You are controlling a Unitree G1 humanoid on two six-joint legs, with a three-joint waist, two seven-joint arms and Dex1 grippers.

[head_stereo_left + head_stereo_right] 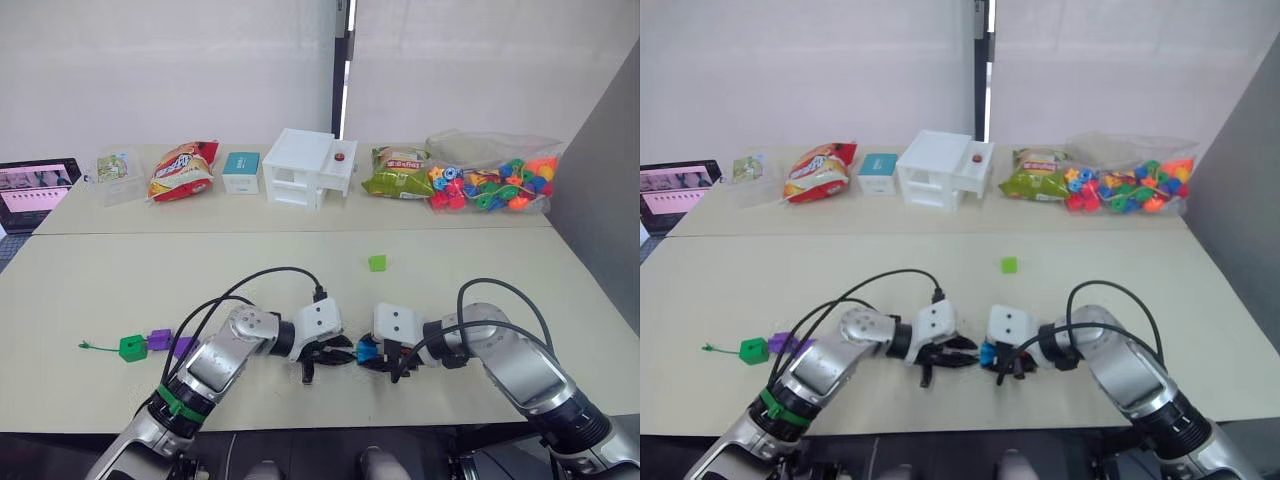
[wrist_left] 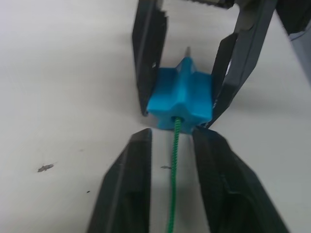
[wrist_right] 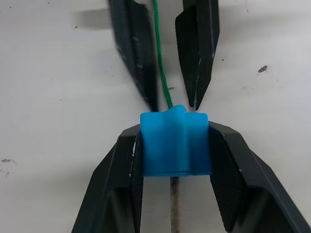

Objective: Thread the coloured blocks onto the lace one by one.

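Here the right gripper [image 3: 175,145] clamps a blue block [image 3: 176,143] between its fingers, low over the desk [image 1: 300,280]. The lace [image 2: 174,179] runs through the block, its pale tip [image 3: 174,206] out the far side. The left gripper [image 2: 172,165] straddles the lace, fingers parted. Green [image 1: 132,347] and purple [image 1: 160,339] blocks sit threaded near the lace's far left end.

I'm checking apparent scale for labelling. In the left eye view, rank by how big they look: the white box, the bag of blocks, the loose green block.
1. bag of blocks
2. white box
3. green block
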